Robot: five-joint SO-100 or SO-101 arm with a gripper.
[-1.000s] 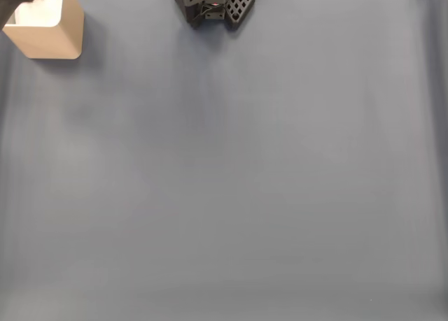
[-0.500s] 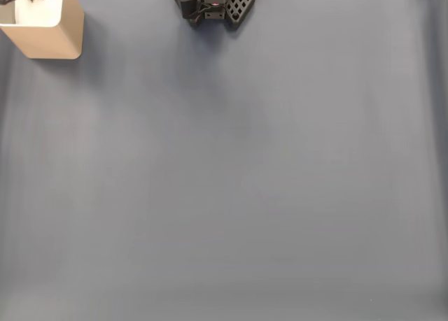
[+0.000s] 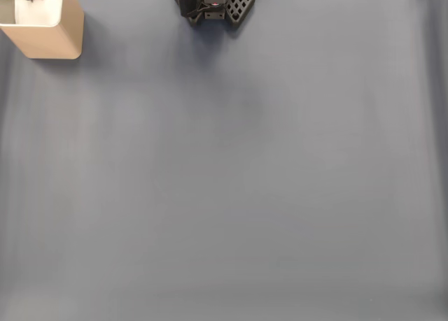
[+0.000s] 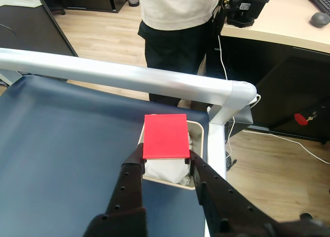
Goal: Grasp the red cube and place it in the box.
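Cube (image 4: 165, 136) between jaws, above box (image 4: 200, 139)

Red cube (image 4: 165, 136) above tan box (image 4: 198, 129).

soft, even light fills the fixed view, with faint vertical banding across the blue-grey table mat (image 3: 231, 181) and only a weak shadow beside the box (image 3: 45, 38). the wrist view is brighter and sharp, with a white glare streak along the metal rail (image 4: 129, 74) and slight bending of straight lines toward the edges. the red cube (image 4: 165, 136) looks saturated and evenly lit.
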